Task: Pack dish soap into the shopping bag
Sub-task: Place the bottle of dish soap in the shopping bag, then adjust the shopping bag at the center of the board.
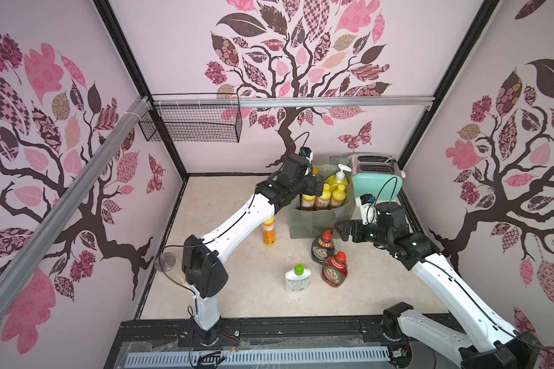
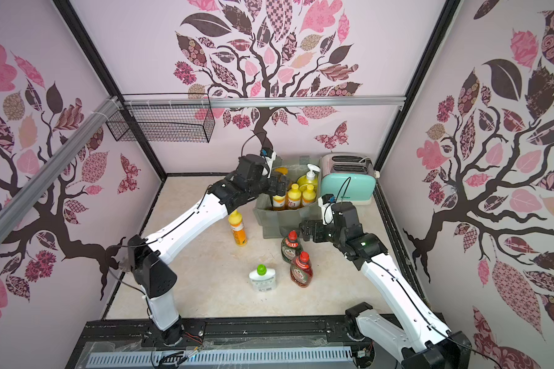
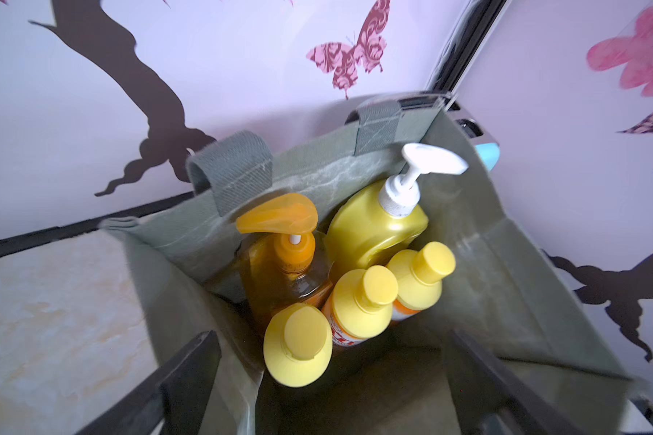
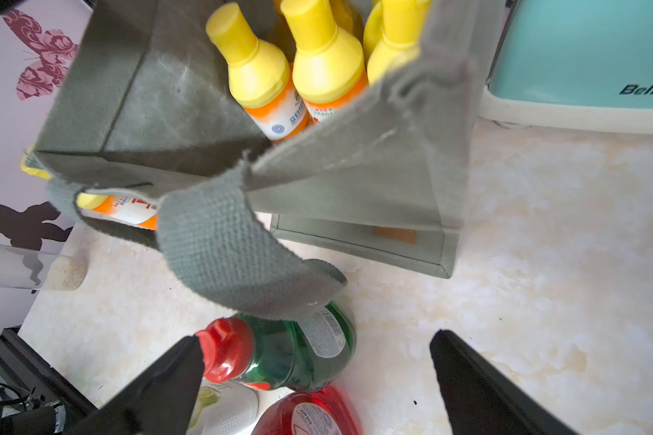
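Nearest the lens in the left wrist view, the left hand [image 3: 334,337] has its two dark fingers spread wide, gripping nothing, poised over the open mouth of the shopping bag [image 1: 317,223]. Below it five bottles of dish soap stand inside the bag. The orange pump bottle [image 3: 279,271] and the big yellow pump bottle [image 3: 374,226] are against the far wall, with three small yellow-capped orange bottles [image 3: 298,346] in a row in front of them. That is a little over half the job, by my count.

Four bottles are left out on the tabletop [image 1: 237,297]. The fourth small orange bottle [image 1: 268,233] stands upright just beside the bag, partly under the left forearm. The green Fairy bottle [image 1: 322,249] stands just in front of the bag, the red Fairy bottle [image 1: 334,270] right beside it, and the white green-capped bottle [image 1: 297,278] a bit nearer the robot — all upright.

The right hand [image 4: 315,339] is also spread and empty. It hovers near the green Fairy bottle, one finger close by its red cap, though whether it touches I cannot tell. I would judge that bottle the likely next pick. Room looks left in the bag's near half, so the last four should fit — though the drooping front handle [image 4: 234,256] may get in the way.
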### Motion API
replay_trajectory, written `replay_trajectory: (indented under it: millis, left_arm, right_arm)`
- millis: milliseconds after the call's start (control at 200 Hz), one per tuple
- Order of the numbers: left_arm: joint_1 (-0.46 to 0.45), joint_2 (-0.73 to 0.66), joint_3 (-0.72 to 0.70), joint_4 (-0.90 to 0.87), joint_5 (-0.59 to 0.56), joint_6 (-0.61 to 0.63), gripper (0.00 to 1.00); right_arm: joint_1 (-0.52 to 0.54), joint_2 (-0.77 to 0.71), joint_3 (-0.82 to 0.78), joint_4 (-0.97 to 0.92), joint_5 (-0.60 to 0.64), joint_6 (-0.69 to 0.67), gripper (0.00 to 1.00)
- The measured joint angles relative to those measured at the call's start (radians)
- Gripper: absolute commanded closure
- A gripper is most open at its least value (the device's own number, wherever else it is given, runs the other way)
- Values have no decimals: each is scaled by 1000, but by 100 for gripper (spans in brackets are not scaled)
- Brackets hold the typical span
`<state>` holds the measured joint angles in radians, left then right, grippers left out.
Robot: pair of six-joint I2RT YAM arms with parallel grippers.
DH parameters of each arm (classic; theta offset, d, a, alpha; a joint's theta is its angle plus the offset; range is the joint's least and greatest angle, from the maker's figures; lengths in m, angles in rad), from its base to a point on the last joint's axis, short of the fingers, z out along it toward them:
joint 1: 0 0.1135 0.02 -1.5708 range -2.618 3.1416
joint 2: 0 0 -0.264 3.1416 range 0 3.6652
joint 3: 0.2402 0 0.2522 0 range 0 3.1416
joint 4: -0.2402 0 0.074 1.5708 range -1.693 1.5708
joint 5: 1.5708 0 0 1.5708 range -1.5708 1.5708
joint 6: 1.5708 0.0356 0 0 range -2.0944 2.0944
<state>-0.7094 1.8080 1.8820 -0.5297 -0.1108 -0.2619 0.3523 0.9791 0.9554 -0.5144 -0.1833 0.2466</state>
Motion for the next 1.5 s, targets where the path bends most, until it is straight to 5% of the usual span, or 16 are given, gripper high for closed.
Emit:
replay_trajectory:
  millis: [320, 690, 1040, 1125, 1285, 1501]
  left_arm:
    - [-3, -352, -251, -42, -57, -16, 5]
    - [-3, -338, -502, -55, -48, -60, 11]
    - [-33, -361, -578, 10, 19, -84, 64]
    - [-42, -366, -581, 18, 28, -89, 64]
    - [-44, -381, -579, 11, 29, -97, 41]
    - [-44, -491, -539, -45, 9, -79, 28]
  right_arm:
    - [0, -2, 163, -18, -33, -13, 5]
    - [44, 200, 270, 2, -74, -39, 21]
    - [99, 184, 231, -14, -38, -53, 34]
    - [101, 163, 204, -31, -29, -53, 34]
    - [103, 128, 203, -62, -28, -56, 30]
    - [103, 39, 281, -124, -73, -56, 27]
